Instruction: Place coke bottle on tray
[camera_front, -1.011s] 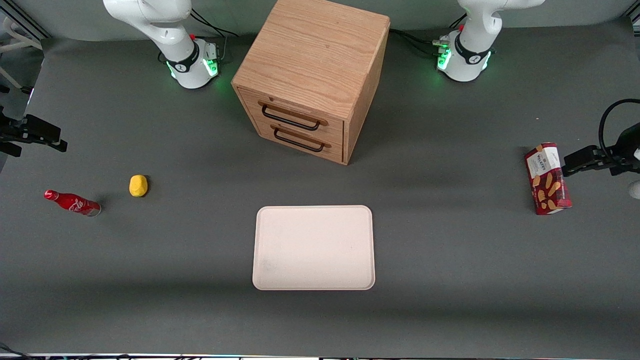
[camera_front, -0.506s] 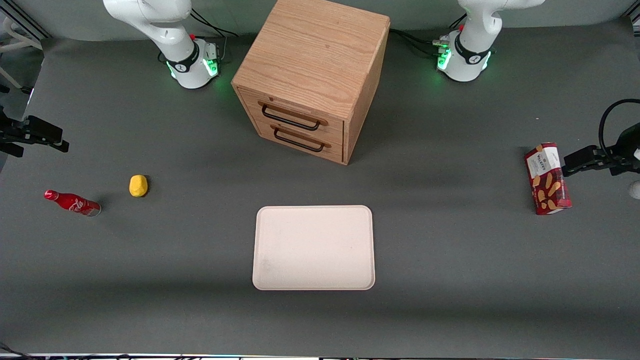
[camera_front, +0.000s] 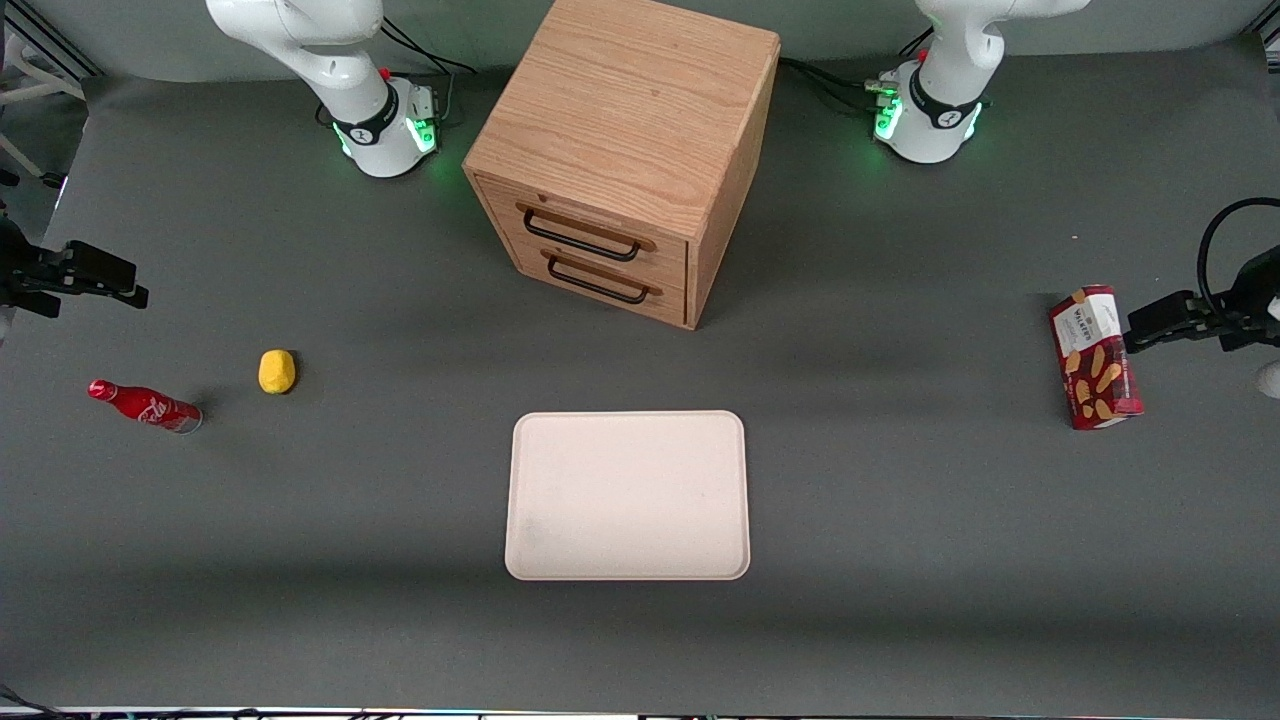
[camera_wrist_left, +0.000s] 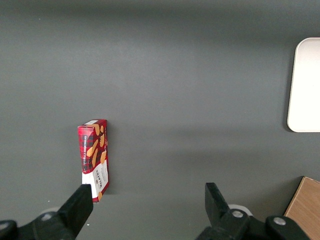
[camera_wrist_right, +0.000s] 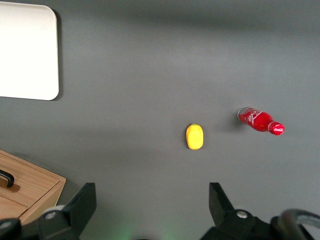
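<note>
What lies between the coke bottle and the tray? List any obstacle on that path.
Only the yellow lemon-like object lies near that path, beside the coke bottle and slightly farther from the camera; the tray is bare. The open gripper hangs above, unblocked.

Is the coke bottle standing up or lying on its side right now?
Standing up. The coke bottle rests upright on the table, cap up and base at table level. The gripper, jaws open, is above the table, apart from it.

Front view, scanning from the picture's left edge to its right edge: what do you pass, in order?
gripper, open → coke bottle, standing up → yellow lemon-like object → tray → red snack box. The wooden drawer cabinet spans the same stretch as the tray, so it is left out.
</note>
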